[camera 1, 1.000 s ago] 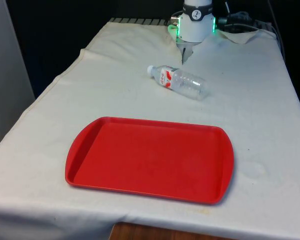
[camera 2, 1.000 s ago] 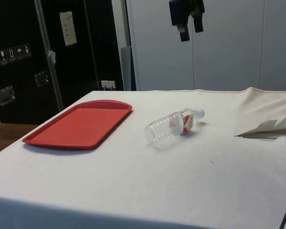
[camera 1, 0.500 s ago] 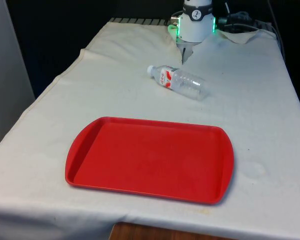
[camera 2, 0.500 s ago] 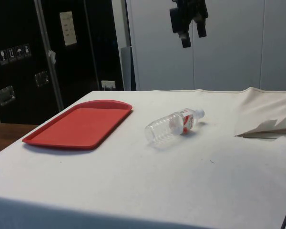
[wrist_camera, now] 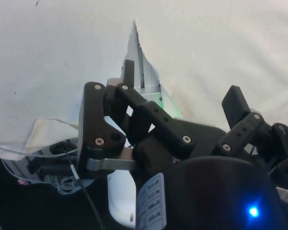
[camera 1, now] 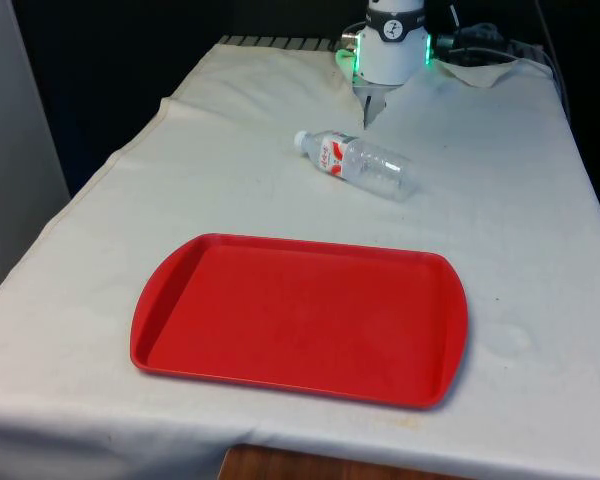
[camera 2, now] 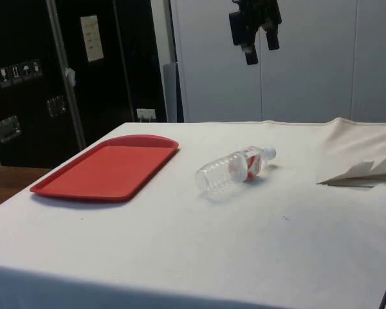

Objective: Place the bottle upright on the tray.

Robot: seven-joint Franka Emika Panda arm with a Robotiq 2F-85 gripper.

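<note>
A clear plastic bottle (camera 1: pixel 361 164) with a red-and-white label lies on its side on the white cloth, its white cap pointing to the front view's left. In the side view the bottle (camera 2: pixel 233 171) rests between the tray and the cloth fold. The red tray (camera 1: pixel 151 296) sits flat near the table's front edge with nothing on it; the side view has the tray (camera 2: pixel 109 167) at its left. My gripper (camera 2: pixel 262 53) hangs high above the bottle, open, nothing between its fingers. From the wrist the gripper (wrist_camera: pixel 181 81) looks down on bare cloth.
A raised fold of white cloth (camera 2: pixel 359 172) lies past the bottle near the robot's base (camera 1: pixel 392 45). The cloth drops off at the table's side edges. Bare cloth stretches between bottle and tray.
In the side view the gripper has dropped slightly and turned a little since a second ago. Bottle and tray have not moved.
</note>
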